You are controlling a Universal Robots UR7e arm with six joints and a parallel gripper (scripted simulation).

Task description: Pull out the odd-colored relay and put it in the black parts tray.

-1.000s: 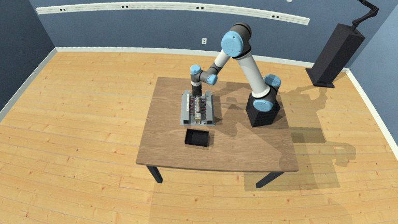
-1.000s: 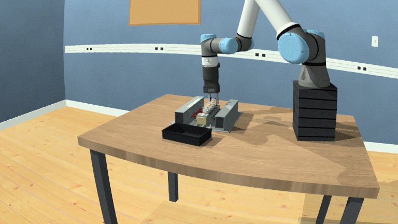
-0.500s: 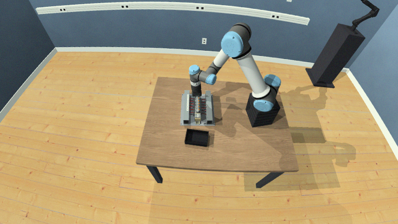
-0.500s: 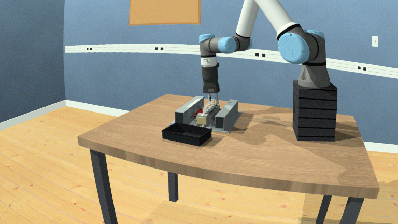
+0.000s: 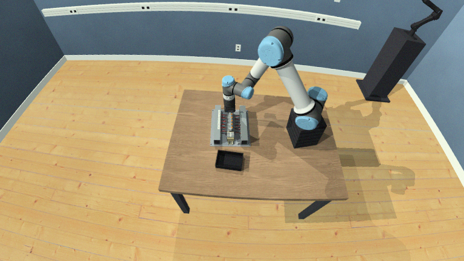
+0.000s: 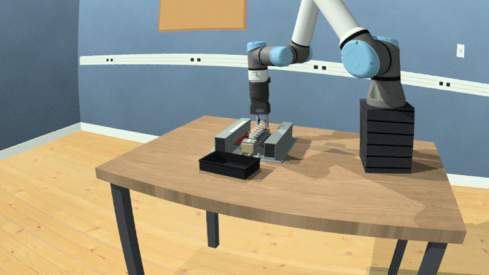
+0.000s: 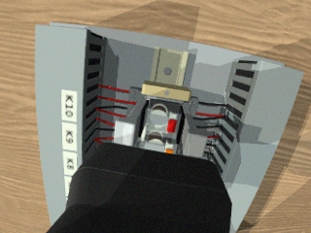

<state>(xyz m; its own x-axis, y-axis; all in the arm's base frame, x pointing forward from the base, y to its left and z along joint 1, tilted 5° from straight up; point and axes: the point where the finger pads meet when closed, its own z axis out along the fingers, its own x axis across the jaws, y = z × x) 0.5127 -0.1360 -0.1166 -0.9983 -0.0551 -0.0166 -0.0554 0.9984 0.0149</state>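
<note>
Here's the grey relay with the red square button (image 7: 159, 116), seated up at the end of its row, and the black two-finger gripper (image 5: 229, 112) (image 6: 262, 125) (image 7: 162, 114) is clamped on it, one finger down each side. Whether it has lifted at all, I can't tell from here. Right behind it in the wrist view, an orange button (image 7: 169, 151) peeks out on the neighbouring relay; the gripper body hides the rest of the row there.

Just past the red-button relay sits a beige end block (image 7: 166, 91) on a metal rail (image 7: 159, 63). Red and black wires fan out to two tall grey slotted ducts (image 5: 215, 128) (image 6: 232, 130) (image 7: 58, 58), one along each side, with white labels (image 5: 219, 119) (image 7: 69, 106) on one of them; K10 and K9 read clearly. All of it rides on the grey relay panel (image 5: 212, 143) (image 6: 277, 160) (image 7: 121, 58), which looks flat on the brown wooden table (image 5: 280, 176) (image 6: 324, 192) (image 7: 243, 15).

Near the panel's other end, there's the black rectangular parts tray (image 5: 229, 168) (image 6: 226, 170), with no relay visible inside. Over to the side, the white, grey and blue arm (image 5: 290, 80) (image 6: 332, 5) reaches across from its black ribbed block (image 5: 301, 138) (image 6: 387, 142).
</note>
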